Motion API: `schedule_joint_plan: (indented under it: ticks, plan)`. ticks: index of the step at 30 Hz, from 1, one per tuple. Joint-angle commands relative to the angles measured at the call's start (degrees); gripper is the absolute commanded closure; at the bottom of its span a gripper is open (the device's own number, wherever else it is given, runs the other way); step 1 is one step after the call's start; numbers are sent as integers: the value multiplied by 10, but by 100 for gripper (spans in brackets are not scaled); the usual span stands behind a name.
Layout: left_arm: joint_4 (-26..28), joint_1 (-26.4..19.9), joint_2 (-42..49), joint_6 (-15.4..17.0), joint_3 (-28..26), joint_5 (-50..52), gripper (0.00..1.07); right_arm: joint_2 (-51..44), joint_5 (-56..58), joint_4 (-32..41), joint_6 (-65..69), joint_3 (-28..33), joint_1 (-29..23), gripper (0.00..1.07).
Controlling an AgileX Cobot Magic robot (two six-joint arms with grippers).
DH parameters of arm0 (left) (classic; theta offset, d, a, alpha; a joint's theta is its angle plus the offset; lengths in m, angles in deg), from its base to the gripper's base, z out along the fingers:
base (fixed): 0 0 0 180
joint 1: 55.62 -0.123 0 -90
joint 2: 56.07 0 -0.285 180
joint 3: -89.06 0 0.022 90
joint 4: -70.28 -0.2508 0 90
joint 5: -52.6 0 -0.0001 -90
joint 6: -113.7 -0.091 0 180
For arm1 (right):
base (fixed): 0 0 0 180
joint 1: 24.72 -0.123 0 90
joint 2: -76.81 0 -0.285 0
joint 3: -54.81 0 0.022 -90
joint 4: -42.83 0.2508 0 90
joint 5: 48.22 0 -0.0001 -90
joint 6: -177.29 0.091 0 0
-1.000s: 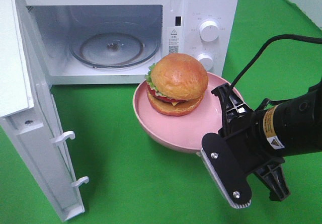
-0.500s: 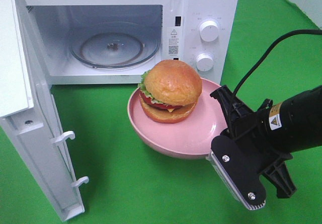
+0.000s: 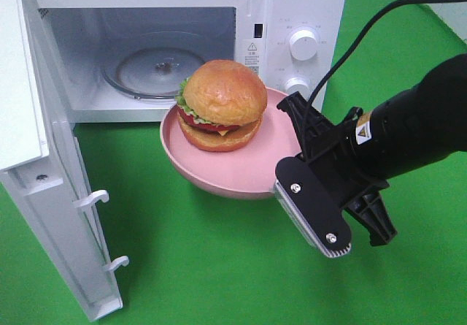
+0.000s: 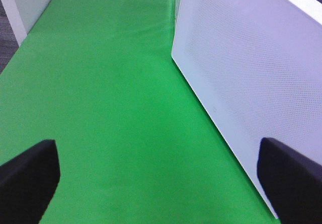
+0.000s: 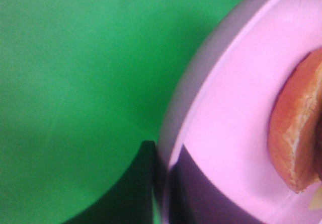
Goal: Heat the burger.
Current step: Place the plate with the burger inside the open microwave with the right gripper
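While sitting on the pink plate (image 3: 244, 170), the burger (image 3: 222, 104) is being held just in front of the open microwave (image 3: 299, 4), over the green tabletop (image 3: 197, 266).
Right end effector (image 3: 283, 185): is clamping the plate's rim.
Door (image 3: 51, 193): is standing wide.
Glass turntable (image 3: 164, 69): is lying inside.
Left end effector (image 4: 161, 183): is hovering beside the door, fingers (image 4: 27, 178) apart.

A: Round golden-bun burger (image 3: 222, 104), placed where?
B: Seated on the round pink plate (image 3: 241, 173), left of centre. Plate is found before the white microwave (image 3: 292, 4)'s mouth, right rim pinched by the black right gripper (image 3: 283, 183).
A: Inside?
B: Round glass turntable (image 3: 160, 69). White door (image 3: 51, 179) is hung leftward; green cloth (image 3: 204, 266) is spread beneath.
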Motion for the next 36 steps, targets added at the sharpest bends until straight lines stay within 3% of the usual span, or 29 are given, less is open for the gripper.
schedule_joint_plan:
  ticks: [1,15,36]
  plan:
    - [1,-2,3,-1,2,4,7,15,-26,2,-7,-36,-1,107]
    - [1,-2,3,-1,2,4,7,71,-26,3,-7,-105,-45,107]
    - [1,-2,3,-1,2,4,7,172,-19,1,44,-213,-52,107]
